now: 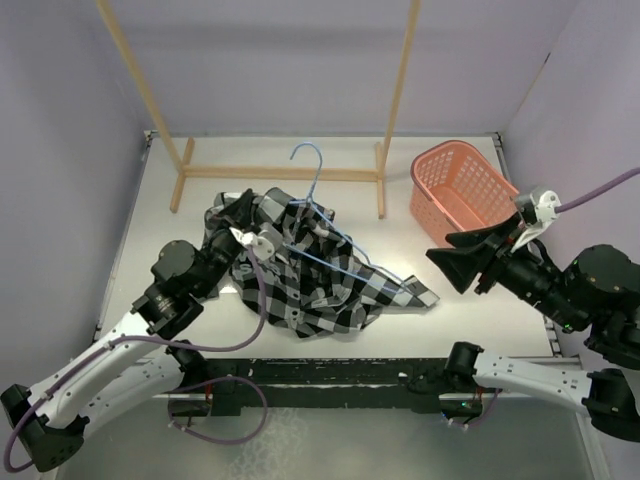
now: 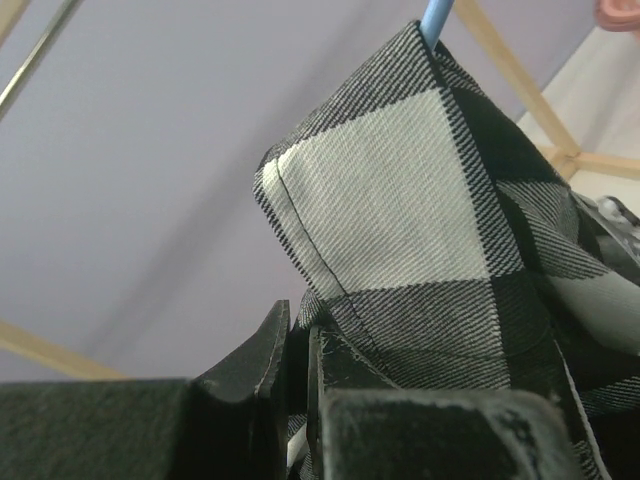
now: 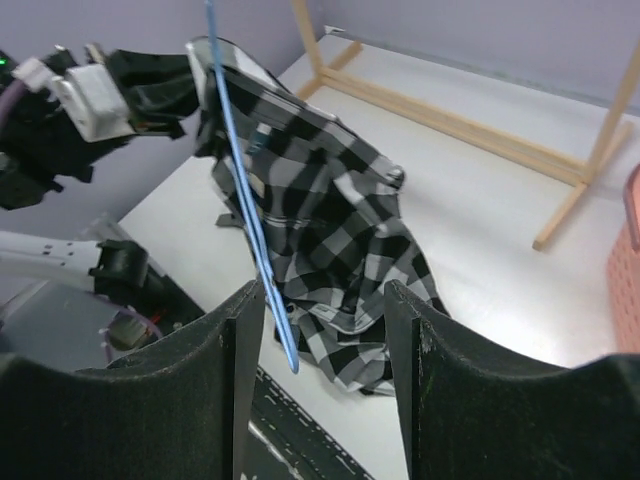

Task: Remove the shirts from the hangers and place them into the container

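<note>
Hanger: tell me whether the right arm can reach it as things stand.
Probably yes: the right gripper is open and the hanger wire runs bare just before its fingers, nothing between.

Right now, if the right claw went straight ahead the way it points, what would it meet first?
Most likely the light-blue hanger, its wire slanting across just ahead of the open right claw; the checked shirt lies beyond it. Depth is hard to judge.

Tan wooden rack [image 1: 250, 172] upright at back of white table [image 1: 400, 330]; lilac walls [image 1: 280, 60] around.
</note>
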Motion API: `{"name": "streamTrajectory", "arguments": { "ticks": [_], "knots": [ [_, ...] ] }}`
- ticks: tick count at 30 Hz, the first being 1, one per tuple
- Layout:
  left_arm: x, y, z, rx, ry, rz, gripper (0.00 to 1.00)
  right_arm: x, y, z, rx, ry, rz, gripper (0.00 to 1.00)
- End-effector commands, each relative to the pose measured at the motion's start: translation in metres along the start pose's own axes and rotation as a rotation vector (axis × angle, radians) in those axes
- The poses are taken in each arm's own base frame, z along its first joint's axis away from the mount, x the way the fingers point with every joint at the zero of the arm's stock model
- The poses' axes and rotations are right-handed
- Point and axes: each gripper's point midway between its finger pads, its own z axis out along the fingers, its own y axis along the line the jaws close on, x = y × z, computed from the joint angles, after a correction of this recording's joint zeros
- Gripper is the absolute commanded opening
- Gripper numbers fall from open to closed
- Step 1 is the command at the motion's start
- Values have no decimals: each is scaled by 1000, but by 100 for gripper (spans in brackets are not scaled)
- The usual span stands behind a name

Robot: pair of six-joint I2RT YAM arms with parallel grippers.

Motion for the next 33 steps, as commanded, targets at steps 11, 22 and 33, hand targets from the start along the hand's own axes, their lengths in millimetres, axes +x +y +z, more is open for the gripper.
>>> {"name": "streamTrajectory", "arguments": {
  "ticks": [11,22,33],
  "knots": [
    [-34,-12,-3,5,-249,-96,0,65,64,63,-236,263,-48,52],
    [-30,-17,2,23,-226,-104,0,63,78,80,-276,250,-46,49],
    [-21,-21,5,26,-186,-78,0,37,67,70,-228,146,-33,49]
  ]
}}
